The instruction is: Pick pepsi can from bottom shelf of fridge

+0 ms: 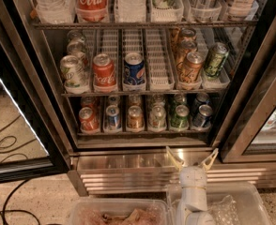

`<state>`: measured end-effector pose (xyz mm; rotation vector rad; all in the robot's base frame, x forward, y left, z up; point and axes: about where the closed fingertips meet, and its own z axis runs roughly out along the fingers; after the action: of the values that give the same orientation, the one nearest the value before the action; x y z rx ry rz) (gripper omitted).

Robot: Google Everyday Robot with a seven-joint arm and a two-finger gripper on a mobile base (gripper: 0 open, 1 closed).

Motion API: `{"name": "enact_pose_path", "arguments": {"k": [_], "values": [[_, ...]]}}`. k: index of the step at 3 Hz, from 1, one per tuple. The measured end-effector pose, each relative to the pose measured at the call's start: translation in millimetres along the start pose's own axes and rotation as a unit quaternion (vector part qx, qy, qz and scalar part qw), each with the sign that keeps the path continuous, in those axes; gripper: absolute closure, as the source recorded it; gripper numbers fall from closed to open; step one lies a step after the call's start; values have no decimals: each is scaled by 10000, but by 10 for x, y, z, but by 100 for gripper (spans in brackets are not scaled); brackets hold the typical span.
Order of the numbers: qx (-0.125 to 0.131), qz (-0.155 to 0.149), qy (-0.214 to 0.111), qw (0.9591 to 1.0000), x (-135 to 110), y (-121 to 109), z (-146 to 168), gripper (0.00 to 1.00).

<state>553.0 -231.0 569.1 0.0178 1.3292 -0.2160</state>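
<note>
**A:** Reading the bottom shelf (145, 133) of the fridge (124, 165) from the left, there's a red can (88, 119), then a lighter blue can (112, 117) in the second lane. That one worries me, because a hasty reach could take it for the target.

**B:** Agreed. The pepsi can (203, 116) is the dark navy one at the front of the far right lane, just beside the green can (179, 117).

**A:** So a crooked approach would likely nudge the green one, or catch a finger on the lane wall between them.

**B:** And the middle rack (142, 93) sits close overhead, so coming in high risks striking it.

**A:** How does the can stand?

**B:** Upright, long axis vertical, silver top facing up. I cannot tell which way the tab points.

**A:** And the gripper (192, 159)?

**B:** Low, below the open fridge and well apart from the can. Its two fingers are spread wide and hold nothing.
</note>
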Motion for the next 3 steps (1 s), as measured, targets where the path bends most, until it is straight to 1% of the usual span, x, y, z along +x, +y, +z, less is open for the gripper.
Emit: {"name": "enact_pose_path", "arguments": {"k": [1, 2, 3], "values": [[334, -166, -313, 9988, -16, -199, 360, 0], [334, -166, -313, 9988, -16, -199, 360, 0], [334, -166, -313, 9988, -16, -199, 360, 19]]}}
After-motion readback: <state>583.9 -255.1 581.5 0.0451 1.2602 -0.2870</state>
